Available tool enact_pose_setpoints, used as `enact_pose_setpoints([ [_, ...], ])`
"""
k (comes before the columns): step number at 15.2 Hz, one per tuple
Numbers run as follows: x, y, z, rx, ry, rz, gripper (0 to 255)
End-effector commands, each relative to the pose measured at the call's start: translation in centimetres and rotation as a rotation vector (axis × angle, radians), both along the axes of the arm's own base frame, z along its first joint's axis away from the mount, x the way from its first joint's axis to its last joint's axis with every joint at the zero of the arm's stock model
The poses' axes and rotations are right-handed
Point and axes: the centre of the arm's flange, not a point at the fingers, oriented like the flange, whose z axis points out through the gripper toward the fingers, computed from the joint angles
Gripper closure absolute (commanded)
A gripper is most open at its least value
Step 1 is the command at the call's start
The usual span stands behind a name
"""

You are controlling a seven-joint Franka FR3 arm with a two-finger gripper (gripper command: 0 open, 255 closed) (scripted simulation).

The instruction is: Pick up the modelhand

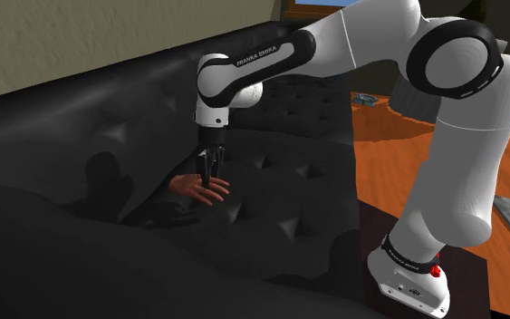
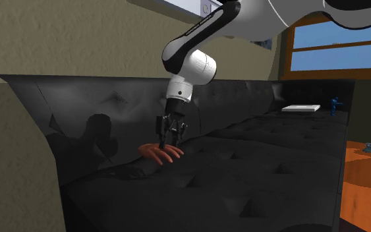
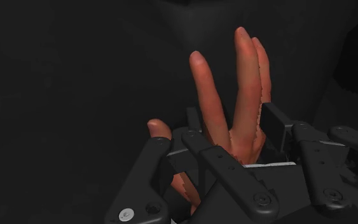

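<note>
Shoulder view sits high, beside and a little behind the stand (image 1: 371, 228) at its lower right, facing down and left across the black sofa (image 1: 280, 213). Second exterior view is low, near seat level and close in, looking along the sofa's length towards a window (image 2: 339, 43). Both catch the seat, the backrest and the model hand (image 1: 203, 188). Wrist view rides on the end effector (image 3: 231, 121), tight over that hand.
</note>
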Motion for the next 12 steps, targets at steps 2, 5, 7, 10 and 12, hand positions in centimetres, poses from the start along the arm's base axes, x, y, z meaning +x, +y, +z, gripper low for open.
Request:
enact_pose_setpoints([
  [2, 0.1, 0.1, 1.6, 0.0, 0.0, 0.0, 255],
  [5, 0.1, 0.1, 3.2, 0.0, 0.0, 0.0, 255],
  [7, 0.1, 0.1, 4.3, 0.0, 0.0, 0.0, 255],
  [10, 0.1, 0.1, 5.8, 0.0, 0.0, 0.0, 255],
  [12, 0.1, 0.1, 5.9, 0.0, 0.0, 0.0, 255],
])
